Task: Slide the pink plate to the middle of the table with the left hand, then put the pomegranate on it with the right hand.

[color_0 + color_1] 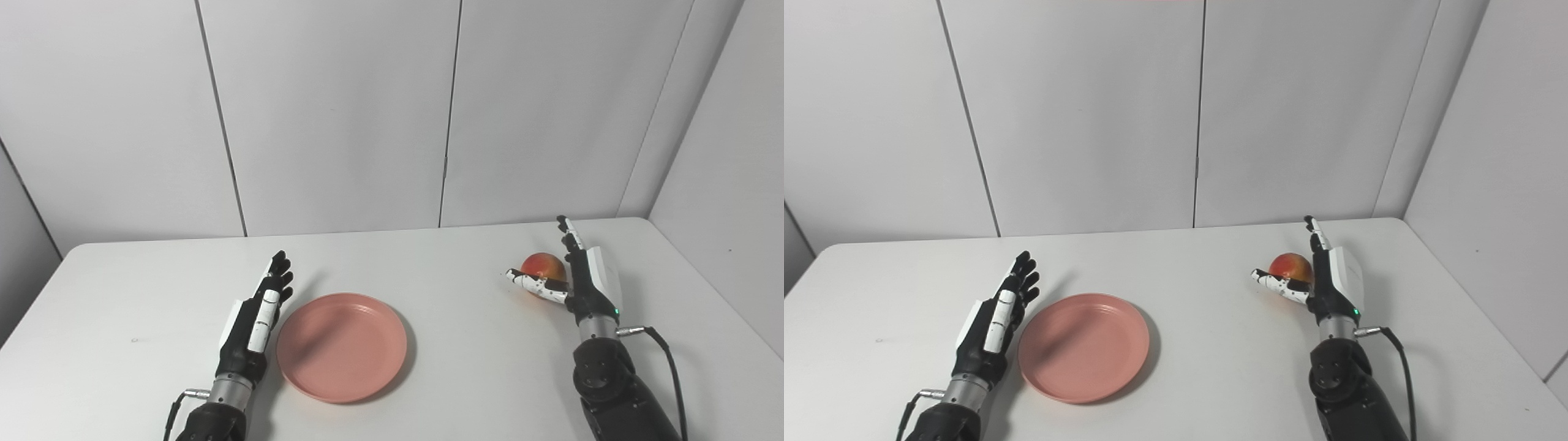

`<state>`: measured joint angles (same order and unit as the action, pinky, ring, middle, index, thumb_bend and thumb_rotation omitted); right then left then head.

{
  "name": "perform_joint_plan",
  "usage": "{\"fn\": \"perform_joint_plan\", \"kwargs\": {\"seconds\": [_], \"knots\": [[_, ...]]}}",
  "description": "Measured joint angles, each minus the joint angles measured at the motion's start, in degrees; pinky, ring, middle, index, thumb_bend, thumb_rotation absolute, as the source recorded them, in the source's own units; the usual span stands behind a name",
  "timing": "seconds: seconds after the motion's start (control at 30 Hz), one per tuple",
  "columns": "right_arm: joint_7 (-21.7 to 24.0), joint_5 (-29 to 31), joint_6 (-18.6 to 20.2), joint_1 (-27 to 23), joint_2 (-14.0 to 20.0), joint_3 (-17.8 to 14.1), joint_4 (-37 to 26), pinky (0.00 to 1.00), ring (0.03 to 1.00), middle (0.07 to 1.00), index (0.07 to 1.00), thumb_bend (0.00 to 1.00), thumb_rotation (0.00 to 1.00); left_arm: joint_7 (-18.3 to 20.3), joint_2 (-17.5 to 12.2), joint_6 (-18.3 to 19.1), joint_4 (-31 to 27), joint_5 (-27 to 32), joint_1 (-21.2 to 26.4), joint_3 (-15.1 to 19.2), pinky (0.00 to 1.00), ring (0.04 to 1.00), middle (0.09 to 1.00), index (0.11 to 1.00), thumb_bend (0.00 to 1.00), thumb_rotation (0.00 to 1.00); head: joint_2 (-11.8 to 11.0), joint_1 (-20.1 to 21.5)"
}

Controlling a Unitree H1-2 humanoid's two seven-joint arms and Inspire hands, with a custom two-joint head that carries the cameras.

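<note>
Plate (341,346) sits near table (465,380) centre, at 6 o'clock. L hand (257,321) flat, fingers straight, holding nothing, edge-on beside rim at plate's 9, placed to push. Pomegranate (544,267) at 3; R hand (572,278) spread, thumb under, cupping it, not closed yet.

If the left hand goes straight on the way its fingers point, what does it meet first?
Probably nothing on the table: the left hand points away toward the back wall, passing left of the plate. Depth is unclear.

White table (478,380), pale grey panelled wall (331,116) behind, seams running vertically
</note>
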<state>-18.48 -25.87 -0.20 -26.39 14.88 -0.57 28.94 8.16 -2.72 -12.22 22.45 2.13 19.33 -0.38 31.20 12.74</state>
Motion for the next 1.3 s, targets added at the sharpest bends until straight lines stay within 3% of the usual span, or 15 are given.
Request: {"fn": "perform_joint_plan", "kwargs": {"seconds": [0.43, 0.6, 0.67, 0.73, 0.83, 1.3], "knots": [[0.87, -0.28, 1.80, -0.04, 0.04, 1.53, 1.05, 0.71, 0.814, 0.870, 0.881, 0.79, 0.13, 0.01, -0.06, -0.12, 0.01, 0.03, 0.01, -0.16, 0.97, 0.981, 0.987, 0.989, 0.63, 1.00, 0.35, 0.17], [-0.01, -0.29, 1.80, -0.10, 0.04, 1.64, 2.65, 0.68, 0.770, 0.815, 0.815, 0.74, 0.04, -0.04, -0.06, -0.12, -0.12, 0.01, -0.03, -0.18, 0.96, 0.974, 0.982, 0.983, 0.63, 1.00, 0.44, 0.09], [-0.72, -0.27, 1.74, -0.24, 0.02, 1.61, 3.10, 0.64, 0.730, 0.782, 0.782, 0.71, 0.01, -0.06, -0.06, -0.12, -0.11, 0.01, -0.03, -0.19, 0.96, 0.973, 0.980, 0.981, 0.63, 1.00, 0.44, 0.09], [-2.31, -0.24, 1.45, -0.42, -0.04, 1.52, 3.70, 0.50, 0.553, 0.626, 0.645, 0.62, 0.00, -0.27, -0.06, -0.12, -0.11, 0.00, -0.03, -0.21, 0.95, 0.968, 0.975, 0.976, 0.62, 1.00, 0.62, 0.00], [-4.72, -0.21, 0.83, -0.39, -0.15, 1.41, 3.96, 0.45, 0.444, 0.521, 0.547, 0.53, 0.00, -0.71, -0.06, -0.12, -0.17, -0.17, -0.04, -0.27, 0.95, 0.965, 0.972, 0.973, 0.62, 1.00, 0.79, -0.09], [-9.10, -0.95, 0.47, -0.26, -0.52, 1.60, 3.76, 0.42, 0.420, 0.505, 0.520, 0.51, 0.00, -1.62, -0.06, -0.10, -0.48, -1.41, -0.18, -0.66, 0.93, 0.960, 0.967, 0.968, 0.61, 1.00, 1.32, -1.58]]}}
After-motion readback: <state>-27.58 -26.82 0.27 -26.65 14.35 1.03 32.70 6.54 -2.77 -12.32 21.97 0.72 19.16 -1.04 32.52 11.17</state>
